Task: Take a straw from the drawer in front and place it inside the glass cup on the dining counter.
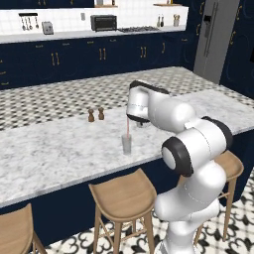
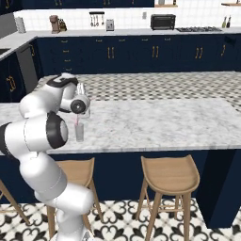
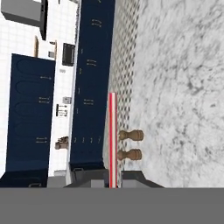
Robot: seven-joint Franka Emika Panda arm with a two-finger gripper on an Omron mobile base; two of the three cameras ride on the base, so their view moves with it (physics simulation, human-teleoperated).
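Gripping the straw [image 3: 112,138], your claw [image 3: 112,180] hangs above the glass cup [image 1: 126,144] on the desk [image 1: 59,149]; the straw's lower end sits inside that cup, near two brown shakers [image 1: 95,115].

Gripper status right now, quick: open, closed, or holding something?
Gripper: shut on the straw, held upright with its lower end at the glass cup on the dining counter.

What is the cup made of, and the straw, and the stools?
The glass cup looks like clear glass: you see the counter through it. The straw looks like smooth plastic, pinkish-red with a pale stripe. The stools look wooden, tan with a matte finish. It's rendered, so that's a guess.
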